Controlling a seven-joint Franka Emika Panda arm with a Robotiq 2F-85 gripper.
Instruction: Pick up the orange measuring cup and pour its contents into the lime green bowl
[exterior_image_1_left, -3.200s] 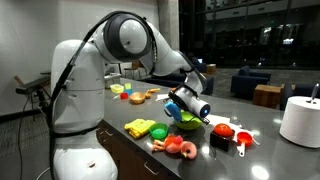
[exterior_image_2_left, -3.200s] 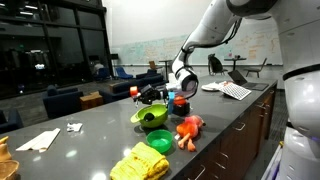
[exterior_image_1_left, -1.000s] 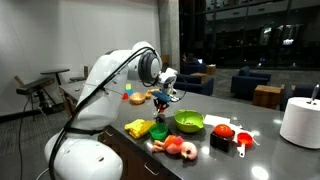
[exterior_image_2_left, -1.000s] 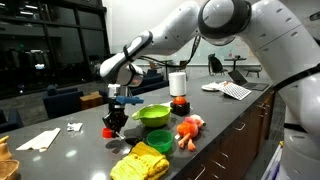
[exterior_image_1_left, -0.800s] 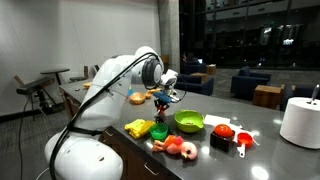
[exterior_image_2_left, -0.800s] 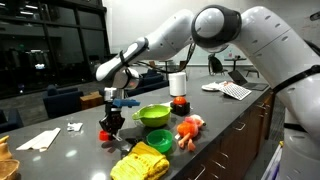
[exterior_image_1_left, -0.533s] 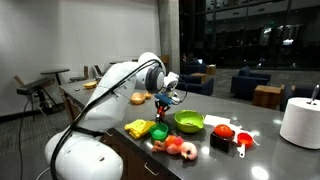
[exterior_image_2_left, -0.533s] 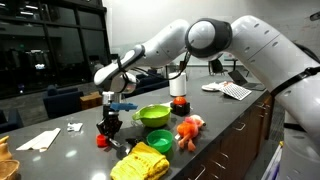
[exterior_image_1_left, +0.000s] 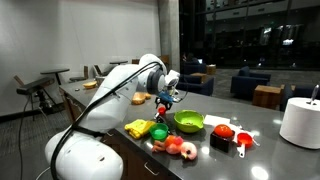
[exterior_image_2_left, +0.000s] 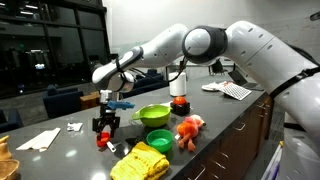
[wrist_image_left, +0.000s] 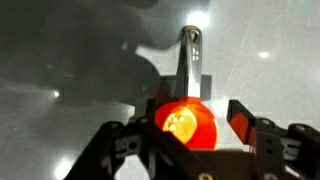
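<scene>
Judging by how things lie, how much of the task can be counted as done? (A)

Little can be confirmed. The orange measuring cup is seen standing on the counter, well apart from the lime green bowl, and it is not tilted over the bowl. Whether the pour is already done cannot be told, though the bowl's inside is seen in both exterior views (B)

And the claw? (A)

The gripper is held just above the cup. In the wrist view its jaws are spread to either side of the cup, and a strip of counter is visible between the cup and one pad, so nothing is judged to be held (B)

What is left, then? (A)

If the pour is not yet done, the cup must be clamped, lifted, carried to the bowl and tipped. A bright patch is seen inside the cup, but contents and glare cannot be separated (B)

Can any writing be read? (A)

None. Marks are visible on a whiteboard behind the counter and on papers at its far end, but they are too small to be read. No brand is made out on the arm (B)
</scene>
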